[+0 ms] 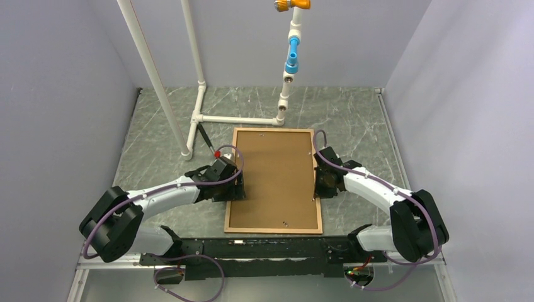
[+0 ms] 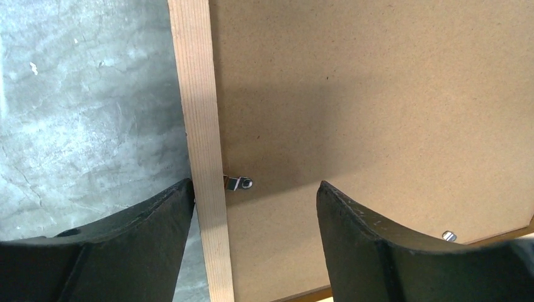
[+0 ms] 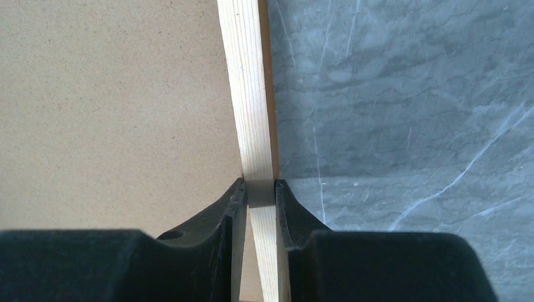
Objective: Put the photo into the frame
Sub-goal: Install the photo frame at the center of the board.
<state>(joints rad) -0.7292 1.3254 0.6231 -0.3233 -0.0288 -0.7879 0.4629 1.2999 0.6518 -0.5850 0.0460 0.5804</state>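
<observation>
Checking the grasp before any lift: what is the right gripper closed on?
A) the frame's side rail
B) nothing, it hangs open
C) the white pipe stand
A: the right wrist view shows the right gripper pinching the frame by its pale wooden rail, beside the backing board.

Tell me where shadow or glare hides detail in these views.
Left wrist: a soft shadow dims the backing board and frame around the clip, which is readable. Right wrist: the frame looks pale, nearly washed out, darkening only where the right pincer pinches it. Top external: even light, no strong glare.
</observation>
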